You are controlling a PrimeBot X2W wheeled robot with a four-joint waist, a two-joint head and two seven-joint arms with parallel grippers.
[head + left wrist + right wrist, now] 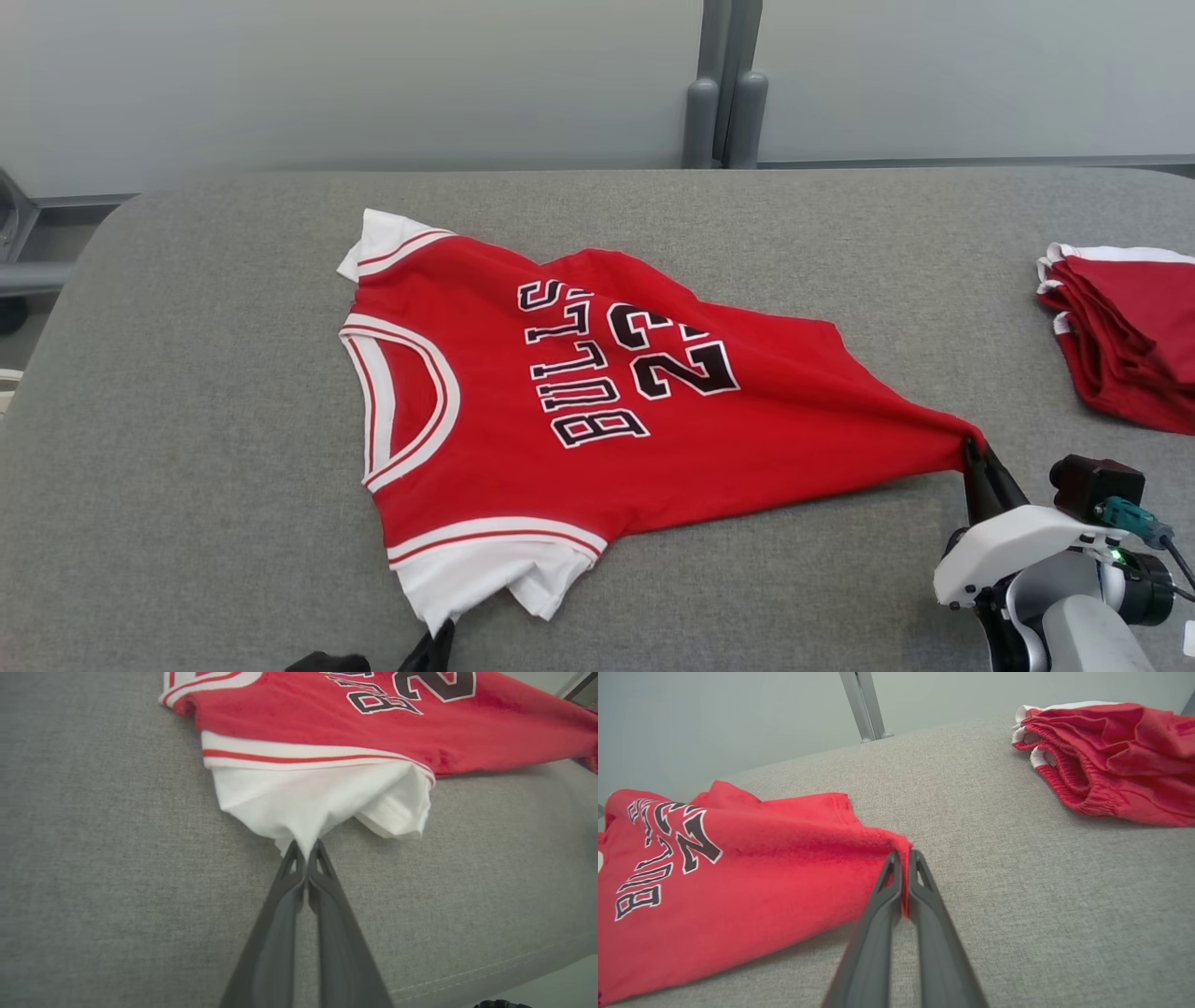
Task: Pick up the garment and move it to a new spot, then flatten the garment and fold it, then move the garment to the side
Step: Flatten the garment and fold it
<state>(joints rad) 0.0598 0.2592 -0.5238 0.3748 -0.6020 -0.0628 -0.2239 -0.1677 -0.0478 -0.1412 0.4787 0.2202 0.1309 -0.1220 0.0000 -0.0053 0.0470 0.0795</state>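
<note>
Red-and-white cloth Bulls jersey [560, 411], pinched at its white sleeve [303, 807] by my left claw [306, 845] and at its red hem corner [878, 847] by my right claw [903, 855], should, I judge, rise evenly and taut.

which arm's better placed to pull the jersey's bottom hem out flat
Right. The right pincer is shut on the jersey's red hem corner, cloth taut; the left pincer pinches its white sleeve.

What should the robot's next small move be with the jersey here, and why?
Probably lift both grippers together. The left gripper is shut on the white sleeve of the jersey, the right gripper on its red hem corner, and the cloth lies rumpled on the grey table, so both grips look set for carrying.
</note>
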